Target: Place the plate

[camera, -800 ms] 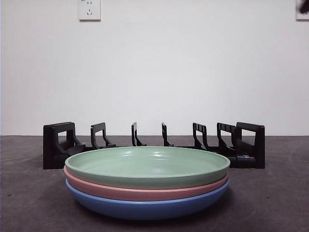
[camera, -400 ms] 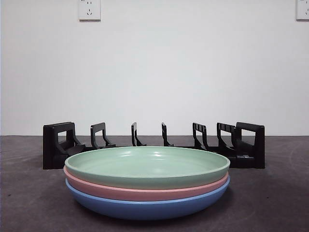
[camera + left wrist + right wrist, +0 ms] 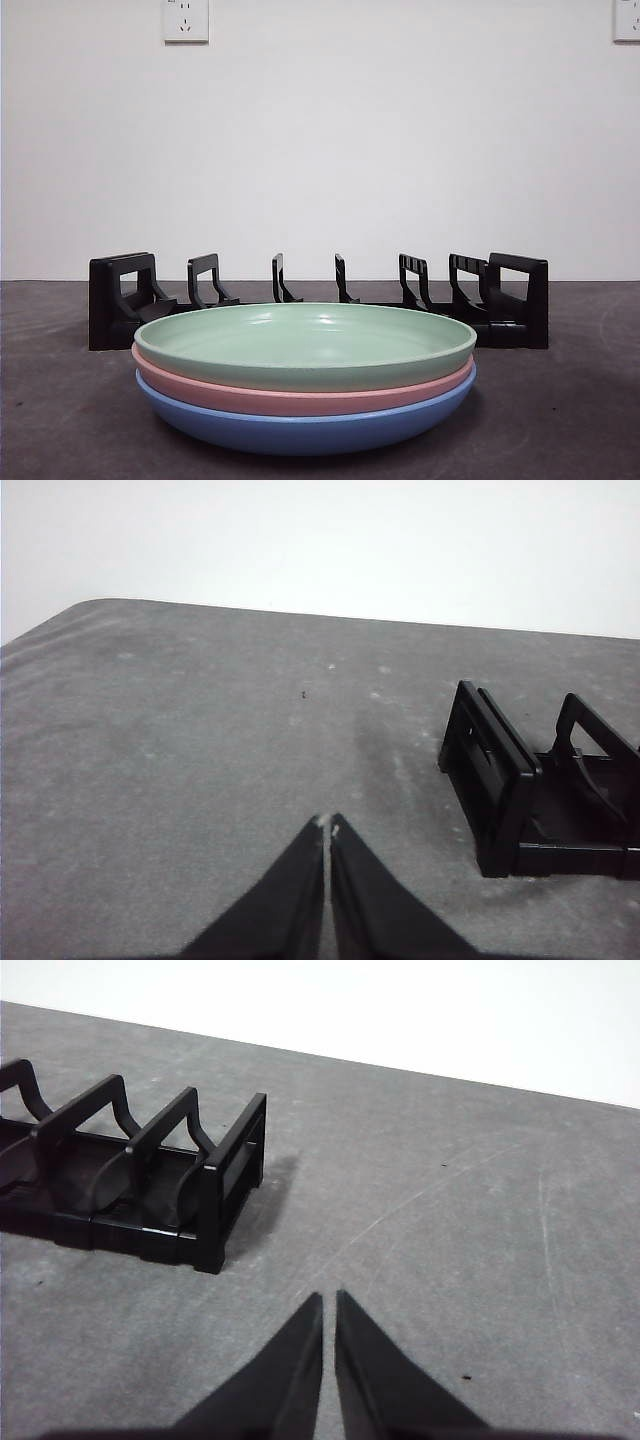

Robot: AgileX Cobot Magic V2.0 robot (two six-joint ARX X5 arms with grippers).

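Table (image 3: 560, 420) lies bare around our arms. Behind the plates stands the black rack (image 3: 318, 300), slots unfilled. Green plate (image 3: 305, 345) tops pink (image 3: 300, 400) and blue (image 3: 305, 428). Our left gripper (image 3: 327, 827) and right gripper (image 3: 329, 1298) are pinched together, holding nothing.

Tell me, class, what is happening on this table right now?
Nothing is being handled yet. Three plates sit stacked on the table: green plate on top, pink plate under it, blue plate at the bottom. Behind them stands an empty black rack. The left gripper and right gripper hang shut over bare table beside the rack's ends.
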